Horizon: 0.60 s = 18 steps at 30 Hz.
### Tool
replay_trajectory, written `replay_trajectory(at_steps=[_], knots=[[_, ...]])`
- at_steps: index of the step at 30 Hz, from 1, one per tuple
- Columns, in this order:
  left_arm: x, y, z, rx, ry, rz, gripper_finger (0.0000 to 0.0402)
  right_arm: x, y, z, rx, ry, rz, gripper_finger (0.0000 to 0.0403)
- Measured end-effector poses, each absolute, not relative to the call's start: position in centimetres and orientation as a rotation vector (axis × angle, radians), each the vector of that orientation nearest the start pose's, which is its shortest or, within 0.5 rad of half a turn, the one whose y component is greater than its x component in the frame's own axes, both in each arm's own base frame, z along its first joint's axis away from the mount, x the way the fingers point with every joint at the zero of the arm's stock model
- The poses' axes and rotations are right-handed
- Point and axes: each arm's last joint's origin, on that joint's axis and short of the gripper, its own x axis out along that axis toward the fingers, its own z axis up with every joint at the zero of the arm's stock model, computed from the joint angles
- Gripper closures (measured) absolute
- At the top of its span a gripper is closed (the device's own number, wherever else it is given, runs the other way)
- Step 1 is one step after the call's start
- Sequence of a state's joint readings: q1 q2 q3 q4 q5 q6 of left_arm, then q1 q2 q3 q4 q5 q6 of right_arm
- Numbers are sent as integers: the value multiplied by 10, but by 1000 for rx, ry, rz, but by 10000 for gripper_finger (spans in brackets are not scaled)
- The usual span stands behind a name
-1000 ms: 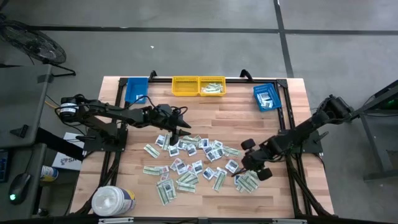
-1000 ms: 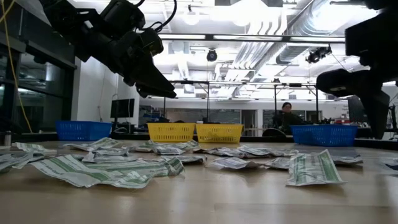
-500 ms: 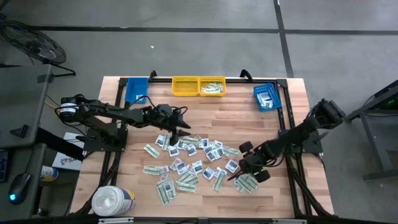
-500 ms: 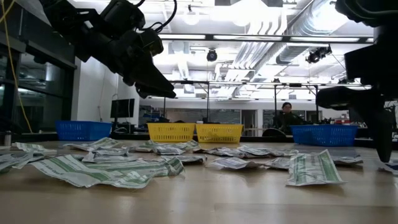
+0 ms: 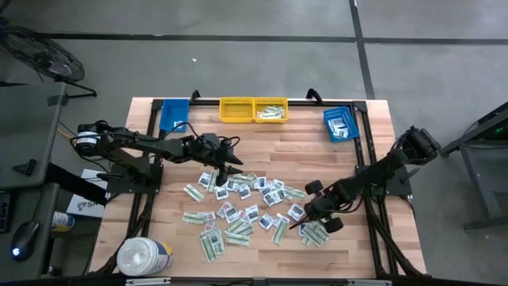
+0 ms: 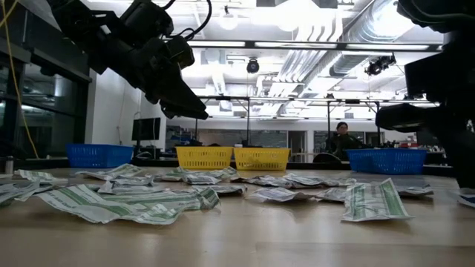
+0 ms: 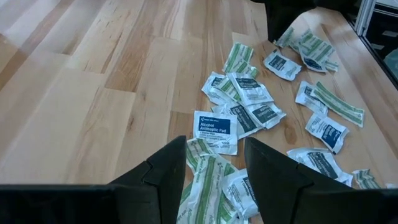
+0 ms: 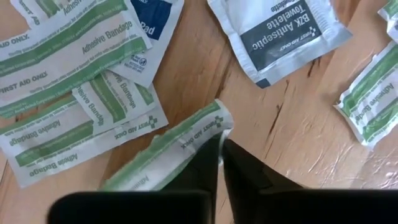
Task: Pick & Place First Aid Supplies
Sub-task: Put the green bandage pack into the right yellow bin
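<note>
**On the butcher-block table: thin packets, one pinched at the right**

At nine o'clock of the table point(image 5: 262, 135), reaching in low from the edge toward the centre: left arm stretched nearly flat, left gripper point(image 5: 225, 164) hovering over the eleven-o'clock fringe of the first aid supplies point(image 5: 246, 208), fingers spread with nothing between them. Below those fingers in the left wrist view, a squarish alcohol pad point(image 7: 214, 128) overlapping green-striped bandage strips.

Across the middle, toward six o'clock of the table: dozens of flat paper packets, scattered and overlapping, some curled up off the wood in the low view. Probably featherweight, limp and slick; likely to slide under a push and to lift two at a time where stacked. Best taken by a free short end or a raised corner, away from any neighbour lying on top.

Along twelve o'clock: blue and yellow bins point(image 5: 253, 110), one yellow bin holding green strips.

At four o'clock of the pile: right arm angled down steeply from the three-o'clock edge, elbow high, right gripper point(image 8: 219, 163) at the table surface. Fingers pressed together on the end of a green-striped bandage strip point(image 8: 168, 149), not visibly lifted yet. Grip narrow, at the very tip, so a slow rise looks safer than a quick one.
</note>
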State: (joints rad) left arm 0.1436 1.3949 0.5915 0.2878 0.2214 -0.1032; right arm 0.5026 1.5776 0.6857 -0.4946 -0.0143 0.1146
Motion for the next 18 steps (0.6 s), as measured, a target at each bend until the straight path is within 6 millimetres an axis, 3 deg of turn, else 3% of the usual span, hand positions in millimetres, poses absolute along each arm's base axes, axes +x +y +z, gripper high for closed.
replay_trajectory(at_steps=[8, 18], knots=[[269, 32, 181, -195, 511, -50, 239, 209, 110, 129, -154, 1352, 256, 402], [269, 32, 182, -194, 510, -50, 239, 208, 83, 156, -87, 1330, -12, 403]])
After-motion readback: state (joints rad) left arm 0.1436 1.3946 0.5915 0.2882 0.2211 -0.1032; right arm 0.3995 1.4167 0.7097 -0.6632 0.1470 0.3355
